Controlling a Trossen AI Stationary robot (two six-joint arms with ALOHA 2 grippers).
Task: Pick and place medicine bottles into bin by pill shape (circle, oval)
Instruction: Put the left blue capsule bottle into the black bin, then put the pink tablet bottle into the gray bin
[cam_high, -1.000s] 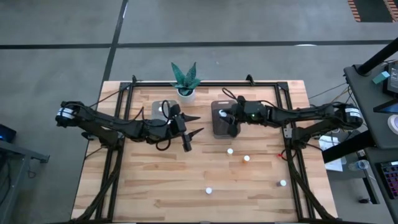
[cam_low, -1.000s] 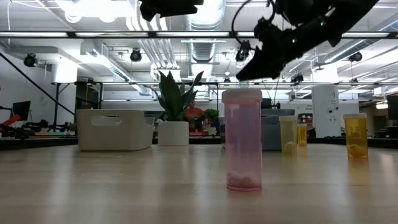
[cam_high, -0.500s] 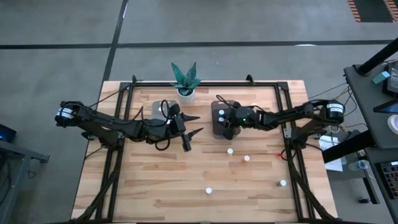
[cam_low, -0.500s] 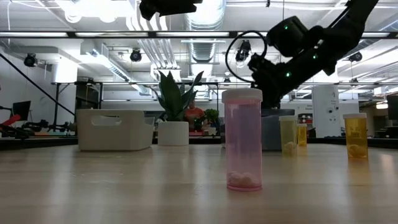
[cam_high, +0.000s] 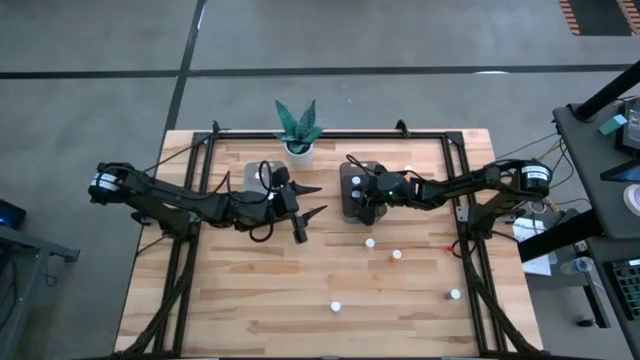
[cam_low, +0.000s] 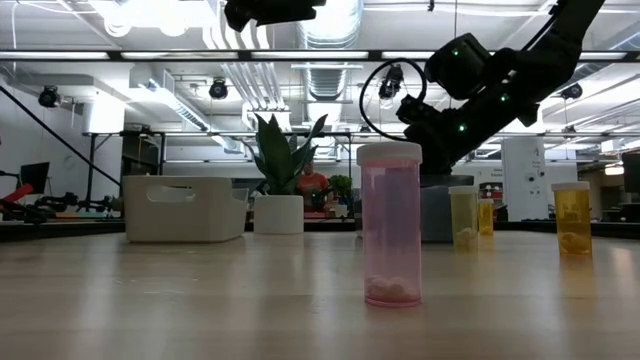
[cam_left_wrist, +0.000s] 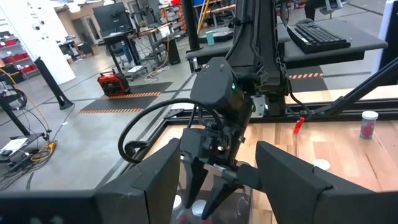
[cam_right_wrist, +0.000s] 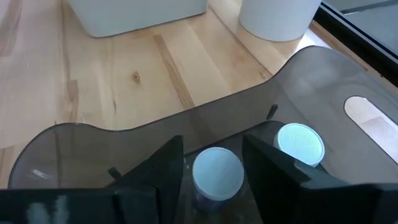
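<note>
The right tool (cam_right_wrist: 211, 163) hangs inside the smoky grey bin (cam_right_wrist: 311, 81), fingers apart around a white-capped bottle (cam_right_wrist: 217, 172) (another beside it); the left tool (cam_high: 312, 200) waits open.

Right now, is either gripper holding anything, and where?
The left gripper is open and empty. The right gripper straddles a white-capped medicine bottle near its cap, inside the smoky grey plastic bin; a grip cannot be told.

two bins (cam_high: 257, 177), five loose bottles (cam_high: 369, 243)

Pink bottle (cam_low: 391, 224) with white cap; amber bottle (cam_low: 572, 217); smoky grey tub (cam_right_wrist: 298, 81); pale tub (cam_low: 185, 208); green plant (cam_high: 298, 122); light wood table (cam_high: 250, 290).
</note>
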